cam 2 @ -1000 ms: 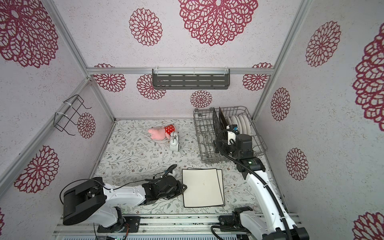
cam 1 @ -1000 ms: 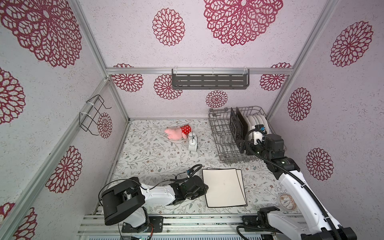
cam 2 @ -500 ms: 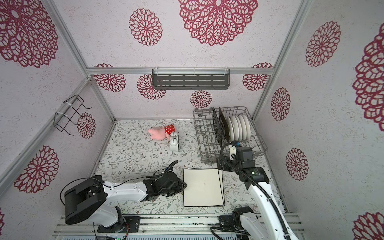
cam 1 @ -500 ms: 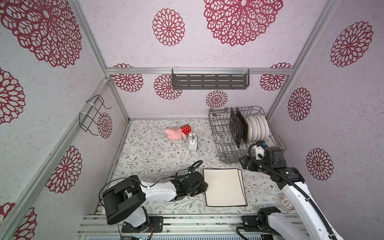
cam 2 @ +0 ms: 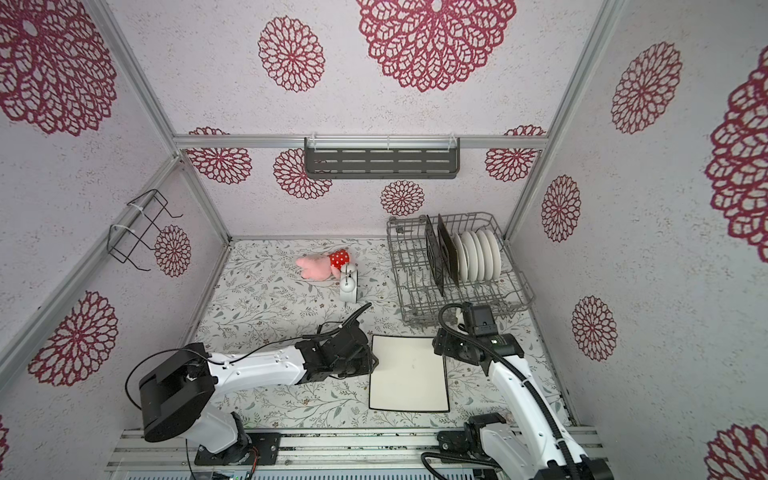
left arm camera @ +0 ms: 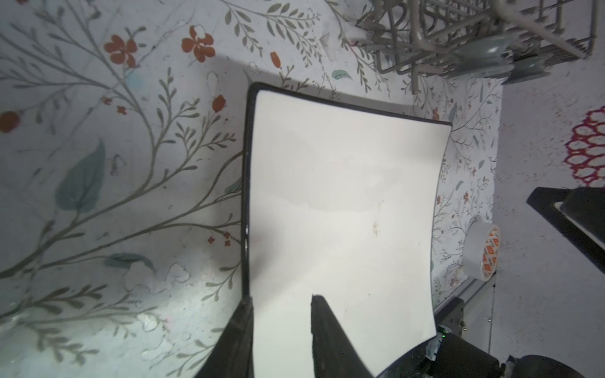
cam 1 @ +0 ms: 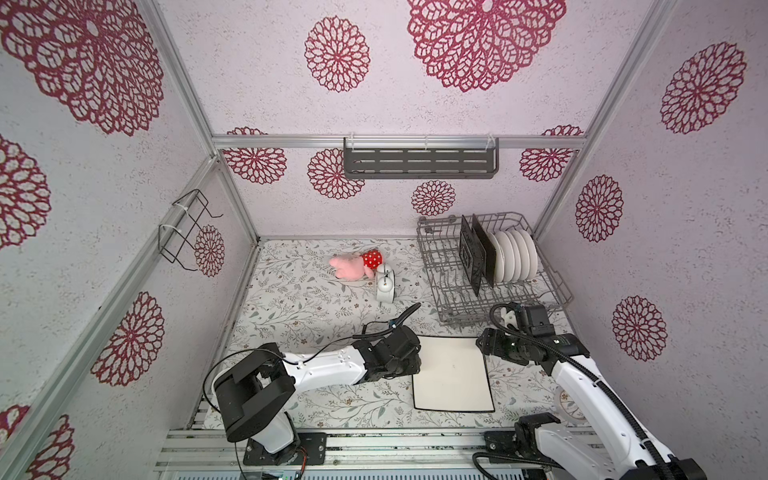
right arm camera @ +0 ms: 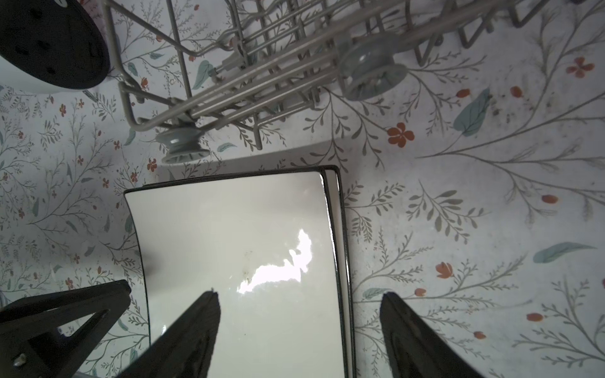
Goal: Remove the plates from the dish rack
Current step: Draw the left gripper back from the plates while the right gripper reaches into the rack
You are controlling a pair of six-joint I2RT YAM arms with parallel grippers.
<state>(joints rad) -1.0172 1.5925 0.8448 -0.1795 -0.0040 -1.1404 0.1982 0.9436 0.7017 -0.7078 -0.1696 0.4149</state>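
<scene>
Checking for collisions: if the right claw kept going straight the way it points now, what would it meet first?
Probably the near corner of the dish rack. The right claw, open, straddles the edge of the stacked white plates lying flat; height is unclear.

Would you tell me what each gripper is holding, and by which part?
Nothing seems held: the left gripper's jaws stand apart astride the white plate's edge; the right gripper hangs open above it.

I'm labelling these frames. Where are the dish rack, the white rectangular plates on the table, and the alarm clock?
dish rack point(cam 1: 432, 266): a top view, on its left wire wall.
white rectangular plates point(cam 2: 409, 376): a top view, on the top plate's bare face.
alarm clock point(cam 1: 385, 286): a top view, on its white body.
</scene>
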